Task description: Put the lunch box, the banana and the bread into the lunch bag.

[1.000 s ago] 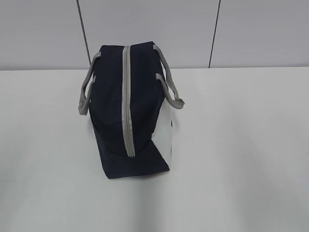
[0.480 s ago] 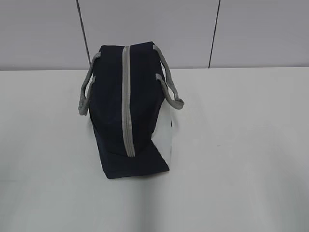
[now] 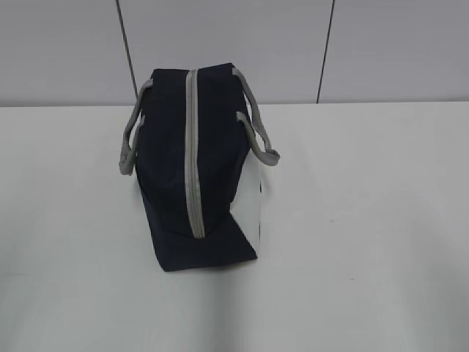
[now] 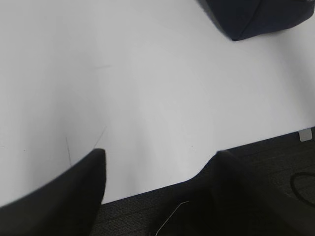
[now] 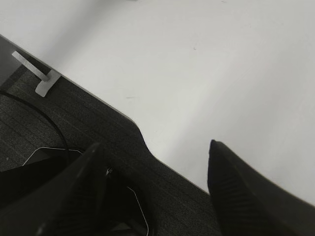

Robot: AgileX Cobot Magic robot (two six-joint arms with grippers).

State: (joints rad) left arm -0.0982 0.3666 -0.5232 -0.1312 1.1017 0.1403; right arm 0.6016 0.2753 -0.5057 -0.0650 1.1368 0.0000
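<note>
The bag (image 3: 194, 169) stood on the white worktop (image 3: 366, 220), left of centre in the exterior view, with one narrow end turned toward the camera. Its grey zipper (image 3: 193, 154) ran in a closed line over the top and down the near end, stopping above a navy flap that lay out on the worktop. Grey handles (image 3: 256, 128) drooped to either side, and a strip of white side panel (image 3: 250, 209) showed on its right. No arm appeared in the exterior view. The box, banana and bread showed in none of the views. In the left wrist view, the left end effector (image 4: 157, 191) hung over the worktop's near edge with its two dark fingers (image 4: 74, 196) spread wide and nothing between them; a navy corner of the bag sat well apart at the upper right of that view. In the right wrist view, the right end effector (image 5: 155, 191) likewise had its fingers (image 5: 241, 191) spread and empty, over the worktop's edge and the dark floor (image 5: 74, 123) below.
</note>
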